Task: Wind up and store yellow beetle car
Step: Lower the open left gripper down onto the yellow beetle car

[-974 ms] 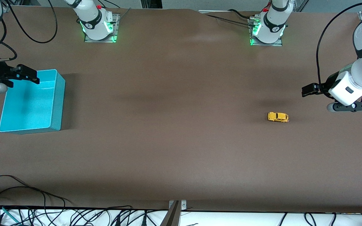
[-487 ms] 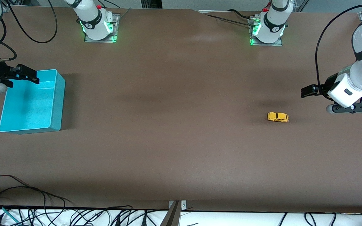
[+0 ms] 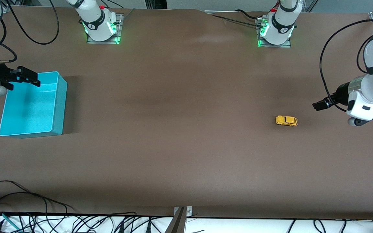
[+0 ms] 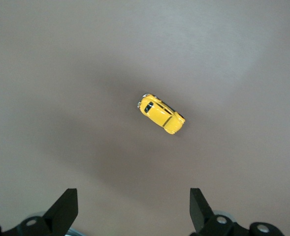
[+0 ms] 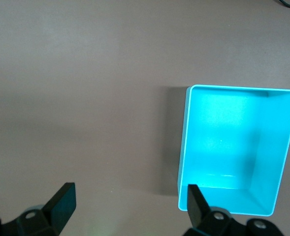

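The yellow beetle car (image 3: 286, 120) stands alone on the brown table toward the left arm's end. In the left wrist view the car (image 4: 160, 114) lies ahead of the fingers, untouched. My left gripper (image 3: 318, 105) hangs open over bare table beside the car, and its wrist view (image 4: 132, 195) shows the two fingers wide apart with nothing between them. My right gripper (image 3: 31, 78) is open and empty over a corner of the teal bin (image 3: 60, 106). Its wrist view (image 5: 130, 191) shows the gripper above table next to the bin (image 5: 183, 147).
The teal bin stands at the right arm's end of the table and holds nothing. Both arm bases (image 3: 101, 24) (image 3: 275, 27) sit along the table's edge farthest from the camera. Cables (image 3: 28, 207) trail over the edge nearest the camera.
The left arm has swung its wrist round and shifted its gripper lower in the front view, closer to the car's level. The right arm and the car have stayed in place.
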Robot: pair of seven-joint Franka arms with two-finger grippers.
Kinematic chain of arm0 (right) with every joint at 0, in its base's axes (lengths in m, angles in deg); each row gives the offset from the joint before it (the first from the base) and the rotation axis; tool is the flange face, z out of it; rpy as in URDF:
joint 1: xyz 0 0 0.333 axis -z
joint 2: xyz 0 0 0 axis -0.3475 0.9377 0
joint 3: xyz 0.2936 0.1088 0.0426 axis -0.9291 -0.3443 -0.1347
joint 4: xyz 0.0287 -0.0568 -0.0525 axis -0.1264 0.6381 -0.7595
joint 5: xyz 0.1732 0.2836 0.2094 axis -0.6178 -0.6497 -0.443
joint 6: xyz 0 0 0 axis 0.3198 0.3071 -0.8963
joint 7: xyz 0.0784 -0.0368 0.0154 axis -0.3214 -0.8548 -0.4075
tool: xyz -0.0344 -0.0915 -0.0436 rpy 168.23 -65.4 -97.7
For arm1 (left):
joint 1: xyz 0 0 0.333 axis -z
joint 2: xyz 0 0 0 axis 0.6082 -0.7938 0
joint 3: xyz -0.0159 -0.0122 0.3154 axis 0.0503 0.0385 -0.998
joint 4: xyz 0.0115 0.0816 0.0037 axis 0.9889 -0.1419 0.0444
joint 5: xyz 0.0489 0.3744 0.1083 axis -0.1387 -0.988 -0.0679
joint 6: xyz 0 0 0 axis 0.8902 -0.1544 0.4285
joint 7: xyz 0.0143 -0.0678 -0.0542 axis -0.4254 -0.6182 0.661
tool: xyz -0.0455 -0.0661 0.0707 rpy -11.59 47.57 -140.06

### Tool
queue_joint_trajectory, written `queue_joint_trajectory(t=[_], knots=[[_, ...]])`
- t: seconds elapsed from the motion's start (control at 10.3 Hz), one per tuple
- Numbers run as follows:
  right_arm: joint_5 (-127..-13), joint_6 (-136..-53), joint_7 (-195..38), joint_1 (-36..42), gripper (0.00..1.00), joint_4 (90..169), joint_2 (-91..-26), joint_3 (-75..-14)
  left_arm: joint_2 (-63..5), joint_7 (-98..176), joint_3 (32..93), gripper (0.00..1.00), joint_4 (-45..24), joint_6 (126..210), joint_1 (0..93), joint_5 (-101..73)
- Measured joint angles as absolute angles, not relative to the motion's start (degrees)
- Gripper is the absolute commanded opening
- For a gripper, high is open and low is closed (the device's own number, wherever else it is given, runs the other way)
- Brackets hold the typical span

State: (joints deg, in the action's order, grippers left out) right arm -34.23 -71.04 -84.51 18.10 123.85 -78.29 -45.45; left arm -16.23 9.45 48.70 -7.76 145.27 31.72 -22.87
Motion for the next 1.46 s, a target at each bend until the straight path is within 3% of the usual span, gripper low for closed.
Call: queue_joint_trajectory(t=[0.29, 1.07, 1.46], knots=[[-34.2, -71.0, -84.5, 18.1, 1.00, 123.9, -78.3, -45.5, -19.8, -12.4, 48.7, 1.00, -9.8, 148.2, 31.4, -22.8], [-34.2, -71.0, -84.5, 18.1, 1.00, 123.9, -78.2, -45.5, -22.1, -39.0, 48.8, 1.00, -31.0, 180.6, 31.3, -22.7], [-34.2, -71.0, -84.5, 18.1, 1.00, 123.9, -78.2, -45.5, -24.7, -46.1, 49.1, 1.00, -33.6, 190.1, 31.7, -22.7]])
